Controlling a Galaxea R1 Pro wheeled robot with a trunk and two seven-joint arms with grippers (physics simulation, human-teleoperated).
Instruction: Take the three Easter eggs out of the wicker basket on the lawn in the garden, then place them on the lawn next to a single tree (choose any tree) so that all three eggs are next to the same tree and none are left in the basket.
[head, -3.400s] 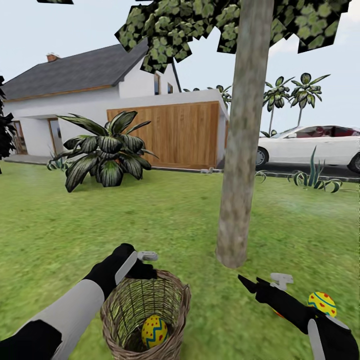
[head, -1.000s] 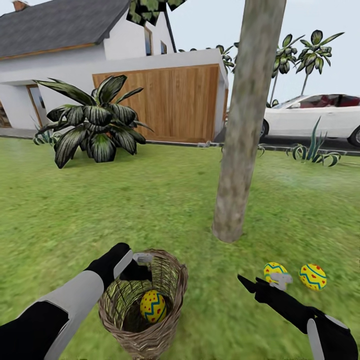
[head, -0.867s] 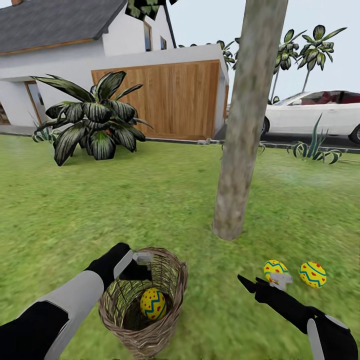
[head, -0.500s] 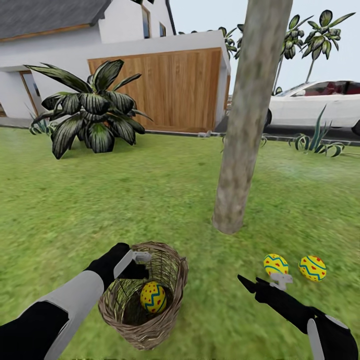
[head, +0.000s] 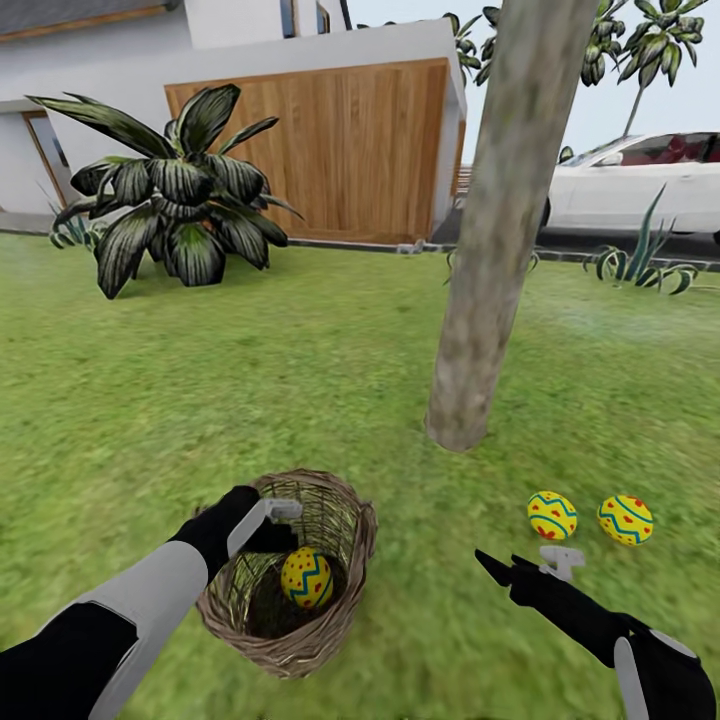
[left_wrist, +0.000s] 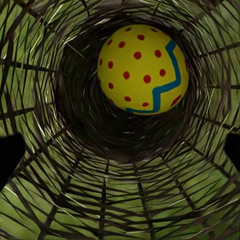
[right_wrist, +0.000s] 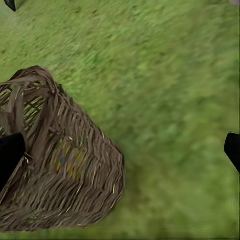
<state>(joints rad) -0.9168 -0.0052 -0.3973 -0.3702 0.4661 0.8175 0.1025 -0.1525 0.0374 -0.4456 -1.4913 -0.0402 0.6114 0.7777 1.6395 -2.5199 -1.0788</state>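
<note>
The wicker basket stands on the lawn, tipped a little toward me, with one yellow Easter egg inside. My left gripper is open at the basket's mouth; the left wrist view looks down inside the basket at that egg, and my left gripper is clear of it. Two more eggs lie on the grass right of the tree. My right gripper hangs open and empty just short of them. The right wrist view shows the basket from outside.
A big dark-leaved plant grows at the back left. Behind it are a wooden garage door and a white house. A white car is parked at the back right. Open grass lies all around the tree.
The whole picture has slid upward, so the camera has dipped or moved in. My left gripper now sits lower in the basket's mouth. The eggs on the grass have stayed put.
</note>
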